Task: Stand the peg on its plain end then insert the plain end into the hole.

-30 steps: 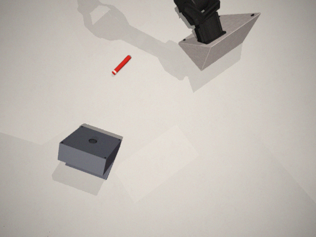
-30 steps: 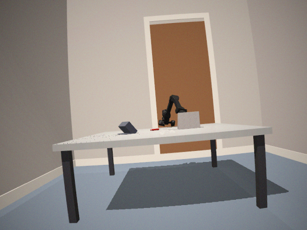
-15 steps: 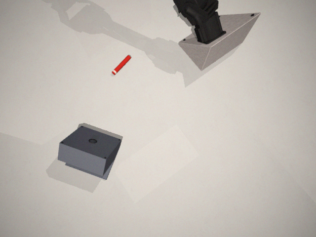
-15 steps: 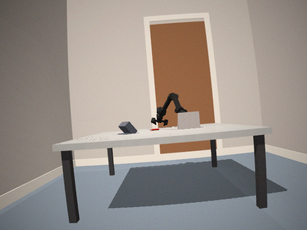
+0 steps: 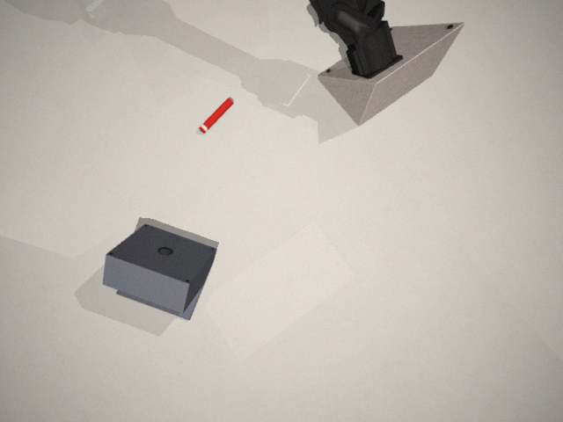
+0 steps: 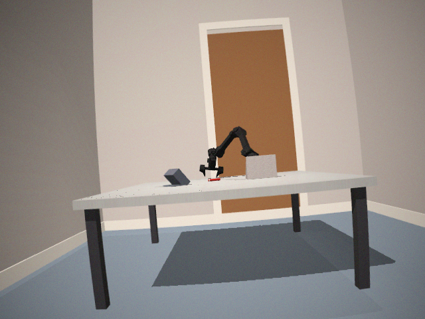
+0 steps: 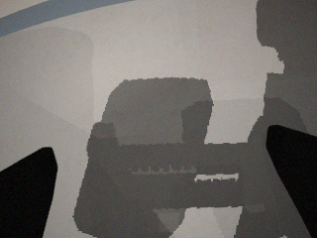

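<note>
The slim red cylindrical peg with a white band near one end (image 5: 217,114) (image 6: 214,179) lies on its side on the pale, faintly speckled surface (image 5: 409,294) (image 6: 226,192), between the grey arm mount (image 5: 405,98) (image 6: 261,167) and the dark slate-grey block with a sloped face (image 5: 141,267) (image 6: 176,177). It looks rigid and probably light, with a smooth side that could roll or twist under an uneven pinch; nothing about it suggests fragility. The best hold is likely across the shaft, toward the banded end, leaving the plain end free to stand on and later to enter the round hole (image 5: 165,251). Its narrow foot would make it easy to topple on release, so a square set-down and a gentle opening seem wise.

The black two-fingered claw (image 6: 210,175) (image 7: 162,149) is spread almost as wide as it goes and has hold of nothing. It points down above the surface; the wrist view shows shadows between the fingers, without the peg.

The surface is a flat tabletop on dark square legs (image 6: 96,257). Around it are a blue floor (image 6: 123,274), plain beige-grey walls (image 6: 147,86) and a brown door in a cream frame (image 6: 252,86), standing behind the arm.
</note>
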Action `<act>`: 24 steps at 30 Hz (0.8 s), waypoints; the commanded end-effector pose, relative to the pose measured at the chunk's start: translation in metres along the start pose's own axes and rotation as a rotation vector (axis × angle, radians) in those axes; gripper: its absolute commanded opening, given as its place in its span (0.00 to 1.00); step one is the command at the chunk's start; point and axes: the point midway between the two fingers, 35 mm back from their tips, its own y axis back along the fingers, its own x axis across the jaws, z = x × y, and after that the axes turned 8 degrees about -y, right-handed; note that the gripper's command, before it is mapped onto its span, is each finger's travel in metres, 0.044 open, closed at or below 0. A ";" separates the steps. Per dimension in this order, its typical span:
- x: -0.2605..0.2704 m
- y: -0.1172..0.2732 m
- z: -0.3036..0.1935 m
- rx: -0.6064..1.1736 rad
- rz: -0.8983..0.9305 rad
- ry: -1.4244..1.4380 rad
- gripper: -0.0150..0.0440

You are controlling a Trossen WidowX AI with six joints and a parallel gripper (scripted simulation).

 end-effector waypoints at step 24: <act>0.069 0.124 -0.168 0.473 0.187 0.452 1.00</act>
